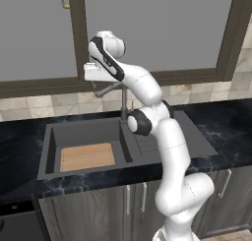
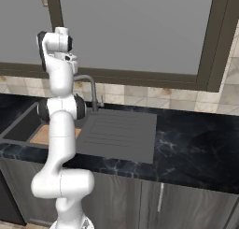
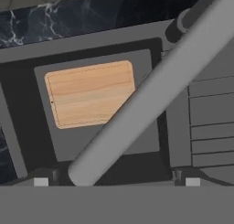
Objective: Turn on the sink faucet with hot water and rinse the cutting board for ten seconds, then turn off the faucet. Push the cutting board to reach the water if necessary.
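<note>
The tool (image 1: 90, 72) hangs wide open and empty just above the sink faucet (image 3: 151, 95) spout; the cutting board (image 3: 91, 93) lies flat in the sink (image 1: 49, 146) below.

1. Black marbled countertop (image 1: 226, 122) runs along the tiled wall, over grey cabinet fronts (image 2: 186, 200).
2. Dark grey sink (image 1: 49, 151) set into the countertop; ribbed drainboard (image 2: 116, 130) attached on its right side.
3. Cutting board (image 1: 87, 156), light tan wood, lies flat on the basin floor, toward the back left; bare basin floor shows in front of it and to its right.
4. Sink faucet (image 1: 124, 105) stands upright at the sink's back edge, between basin and drainboard.
</note>
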